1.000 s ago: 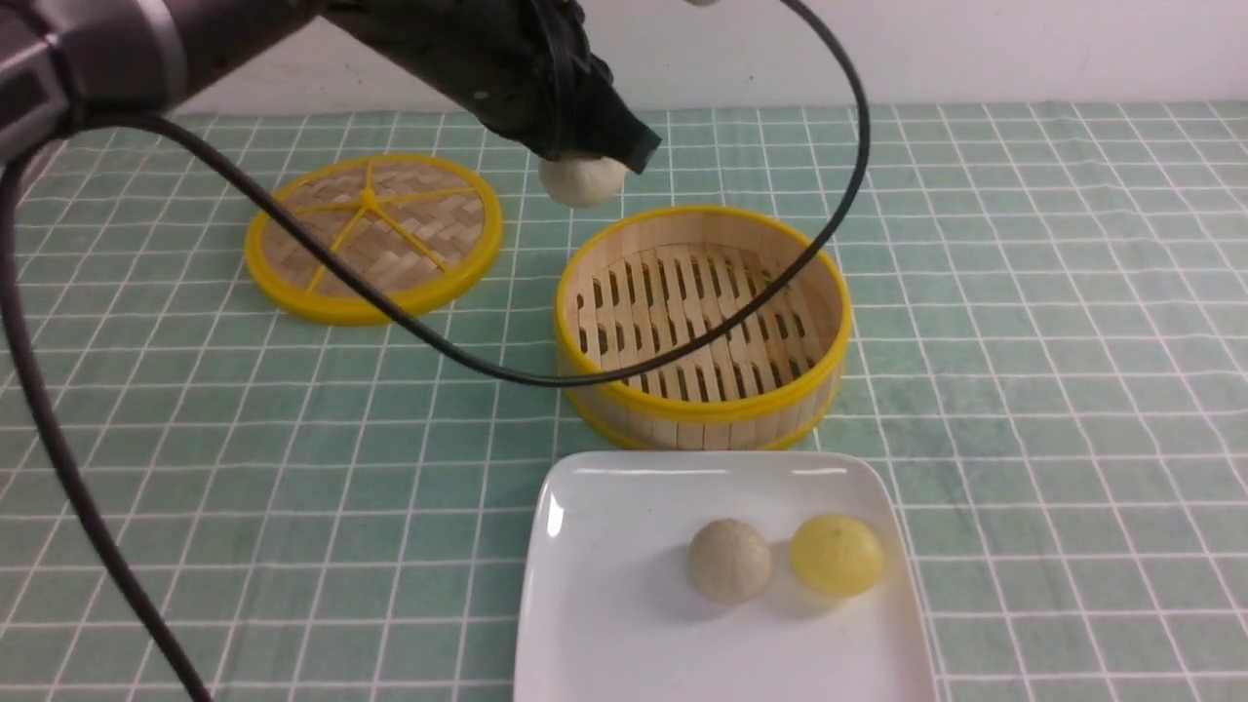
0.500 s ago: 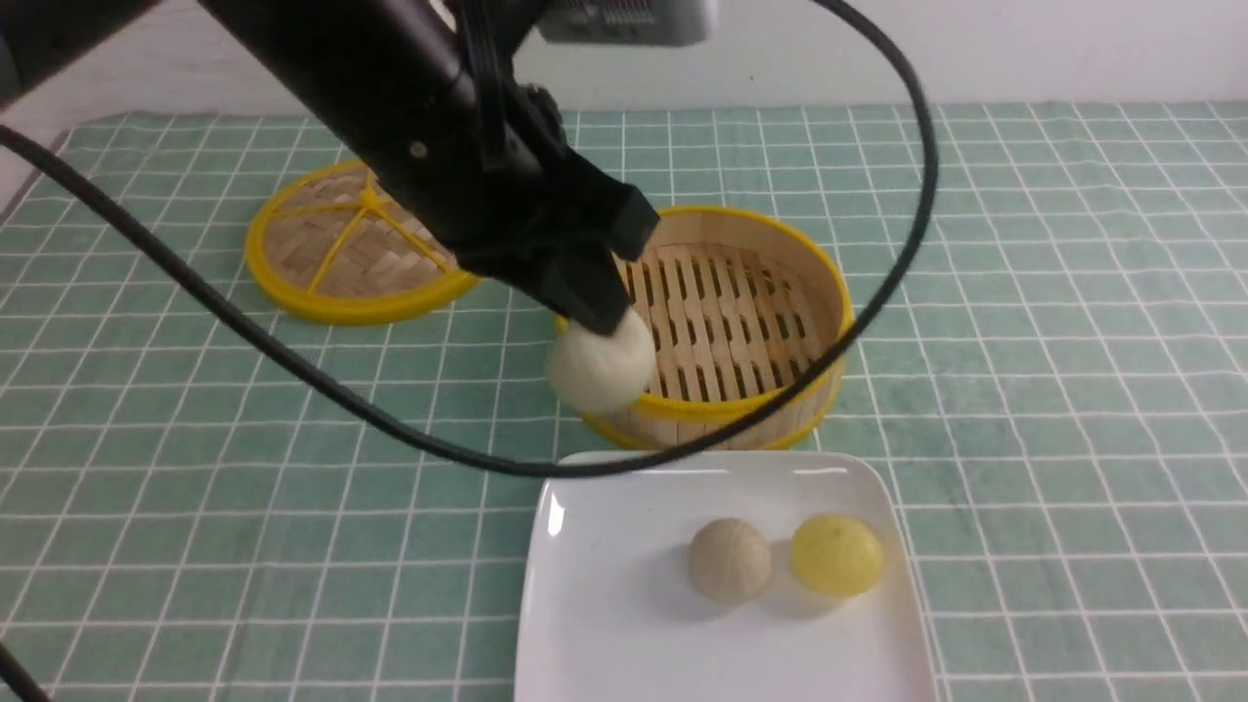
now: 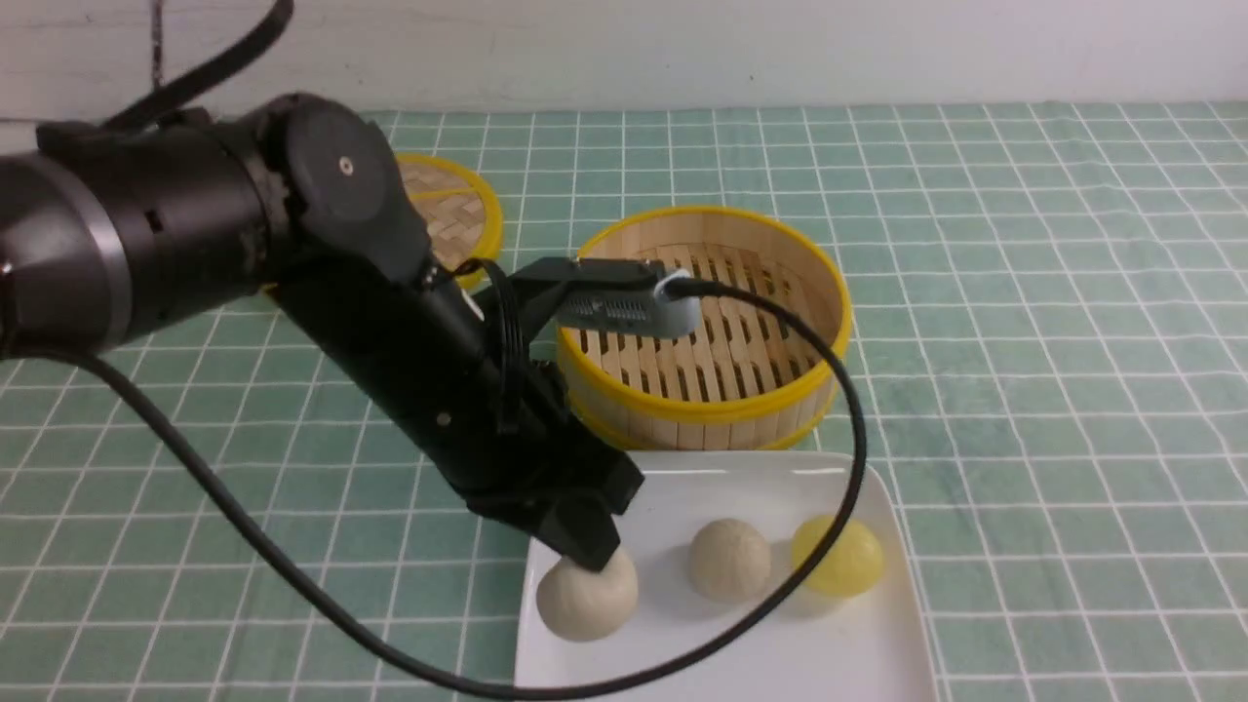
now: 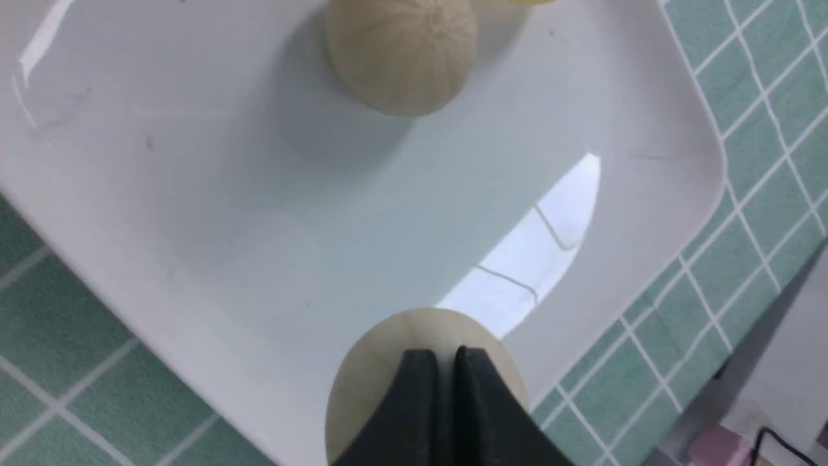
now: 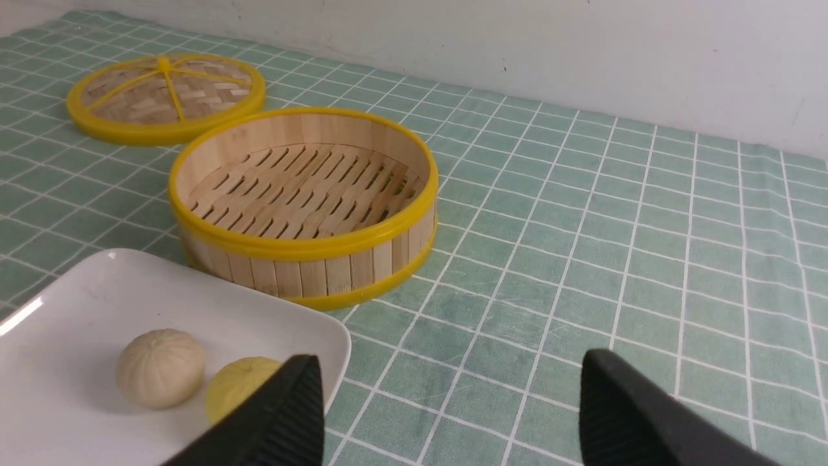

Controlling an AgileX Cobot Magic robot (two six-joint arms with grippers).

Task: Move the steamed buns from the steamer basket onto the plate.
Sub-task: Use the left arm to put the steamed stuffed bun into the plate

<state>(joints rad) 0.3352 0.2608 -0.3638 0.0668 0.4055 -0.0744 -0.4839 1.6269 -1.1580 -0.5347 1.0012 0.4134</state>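
Here, two steamed buns [image 3: 729, 559] on plate [image 3: 848, 663], third bun [image 3: 585, 600] in left jaws

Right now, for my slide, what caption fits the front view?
Left gripper holds the third bun at the plate edge, beside a beige bun and a yellow bun; steamer basket empty.

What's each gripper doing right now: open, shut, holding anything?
Left gripper: jaws shut, pinching the top of an off-white bun over the plate.
Right gripper: jaws open, holding nothing.

A plain tabletop setup: green checked cloth [image 3: 1024, 292] beneath a bare white wall [image 3: 780, 49].
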